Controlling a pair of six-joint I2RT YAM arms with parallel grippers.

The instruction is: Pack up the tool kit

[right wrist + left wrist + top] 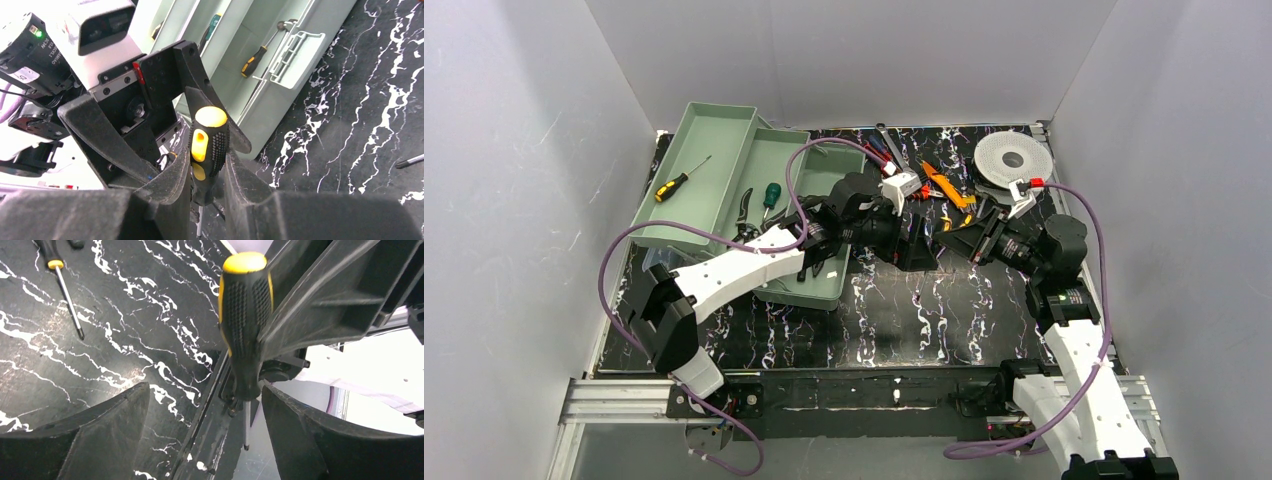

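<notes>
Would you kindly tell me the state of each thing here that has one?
tool kit, open and spread out
black-and-yellow screwdriver, held by its handle
right gripper, shut on the screwdriver
left gripper, open, straddling the screwdriver

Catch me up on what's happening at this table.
The right gripper is clamped on a yellow-and-black screwdriver, holding it out mid-table. The left gripper is open around that same handle, so this looks like a handover. The green toolbox lies open on the left with a few tools in its trays. Loose tools and a white spool lie beyond the arms.
</notes>
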